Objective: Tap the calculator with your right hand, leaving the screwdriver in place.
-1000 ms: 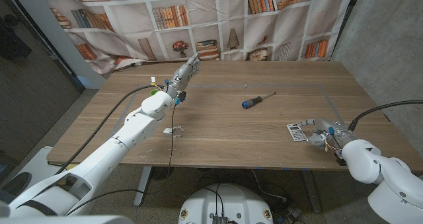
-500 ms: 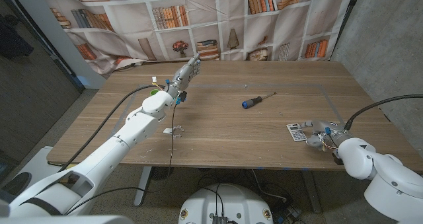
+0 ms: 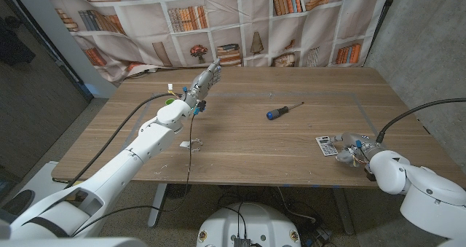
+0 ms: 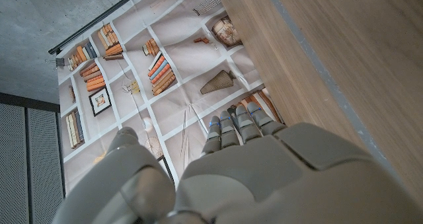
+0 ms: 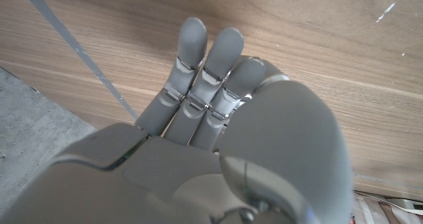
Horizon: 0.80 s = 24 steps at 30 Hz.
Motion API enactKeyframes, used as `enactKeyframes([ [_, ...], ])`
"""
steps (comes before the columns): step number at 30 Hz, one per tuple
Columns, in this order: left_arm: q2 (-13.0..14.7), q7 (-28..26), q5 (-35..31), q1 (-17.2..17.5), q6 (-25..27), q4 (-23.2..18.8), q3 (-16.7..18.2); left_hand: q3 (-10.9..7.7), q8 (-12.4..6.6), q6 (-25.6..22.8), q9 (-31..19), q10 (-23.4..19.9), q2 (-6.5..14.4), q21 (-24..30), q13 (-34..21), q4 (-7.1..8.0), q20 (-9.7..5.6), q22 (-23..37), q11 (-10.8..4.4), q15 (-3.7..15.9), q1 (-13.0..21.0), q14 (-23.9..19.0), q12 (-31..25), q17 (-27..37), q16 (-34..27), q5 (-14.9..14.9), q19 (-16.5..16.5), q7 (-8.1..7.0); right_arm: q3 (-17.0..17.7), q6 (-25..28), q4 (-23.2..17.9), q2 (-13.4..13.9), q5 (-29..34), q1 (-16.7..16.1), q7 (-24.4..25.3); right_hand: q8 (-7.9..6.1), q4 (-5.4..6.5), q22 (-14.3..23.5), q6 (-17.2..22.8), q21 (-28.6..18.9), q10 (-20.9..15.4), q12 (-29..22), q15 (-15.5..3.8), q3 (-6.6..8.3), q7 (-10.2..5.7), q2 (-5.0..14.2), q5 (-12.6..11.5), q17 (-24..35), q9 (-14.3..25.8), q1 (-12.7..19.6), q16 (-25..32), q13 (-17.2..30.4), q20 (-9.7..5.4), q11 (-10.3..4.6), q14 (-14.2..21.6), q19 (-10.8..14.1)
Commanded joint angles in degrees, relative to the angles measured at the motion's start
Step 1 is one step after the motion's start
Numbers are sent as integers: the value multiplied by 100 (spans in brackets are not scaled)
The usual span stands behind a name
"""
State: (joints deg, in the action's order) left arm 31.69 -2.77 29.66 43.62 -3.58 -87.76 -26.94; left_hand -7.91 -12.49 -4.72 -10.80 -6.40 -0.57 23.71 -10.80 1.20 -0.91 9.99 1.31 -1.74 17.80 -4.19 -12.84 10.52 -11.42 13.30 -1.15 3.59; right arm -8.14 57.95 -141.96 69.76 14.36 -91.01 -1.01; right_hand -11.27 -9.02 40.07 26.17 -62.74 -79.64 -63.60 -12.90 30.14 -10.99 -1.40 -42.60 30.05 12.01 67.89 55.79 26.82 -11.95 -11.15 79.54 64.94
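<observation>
Since a second ago, the right arm has lowered slightly beside the calculator (image 3: 327,146); the right hand (image 3: 352,149) now sits just beside the calculator's right edge, possibly touching it, though the head view is too small to tell. The calculator lies on the surface near the front edge, well right of the screwdriver (image 3: 284,111), which has not moved. In the right wrist view the fingers (image 5: 198,85) are curled in and the hand is mostly shut, holding nothing.

Risks, as a judgement: the hand sits to the side, so a tap could become a shove that slides the calculator toward the screwdriver or the surface's front edge. The screwdriver itself is well apart from the hand and looks safe unless the arm sweeps far past the calculator.

The head view gives the whole layout, including the left hand (image 3: 206,76), raised to the left of the screwdriver. The left wrist view shows its fingers (image 4: 234,125) straight and close together, empty, against the bookshelf backdrop (image 4: 165,72).
</observation>
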Motion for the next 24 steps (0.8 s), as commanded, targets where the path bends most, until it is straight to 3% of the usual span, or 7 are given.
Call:
enactKeyframes([
  [1, -24, 20, 11, -21, 17, 38, -25, 12, 9, -58, -10, -49, 39, -8, -11, -15, 21, 18, 24, 13, 21, -18, 9, 18, 14, -38, -3, 8, 26, 217, -119, 427, -842, -19, 613, -98, -4, 20, 267, -37, 11, -47, -14, 60, -73, -7, -36, -5, -6, -62, 25, -12, -18, -10, 36, -36],
  [24, -93, 91, 31, -92, -11, 195, -64, 26, 24, -63, -11, -43, 52, -41, -12, -9, 24, 19, 19, 13, 31, -16, 30, 19, 22, -46, 1, 7, -552, 396, -180, 964, -1886, 612, 1298, -26, -11, 6, 502, -95, 29, -108, -14, 118, -94, 17, -27, -74, -7, -123, 65, -95, -25, -12, 32, -51],
])
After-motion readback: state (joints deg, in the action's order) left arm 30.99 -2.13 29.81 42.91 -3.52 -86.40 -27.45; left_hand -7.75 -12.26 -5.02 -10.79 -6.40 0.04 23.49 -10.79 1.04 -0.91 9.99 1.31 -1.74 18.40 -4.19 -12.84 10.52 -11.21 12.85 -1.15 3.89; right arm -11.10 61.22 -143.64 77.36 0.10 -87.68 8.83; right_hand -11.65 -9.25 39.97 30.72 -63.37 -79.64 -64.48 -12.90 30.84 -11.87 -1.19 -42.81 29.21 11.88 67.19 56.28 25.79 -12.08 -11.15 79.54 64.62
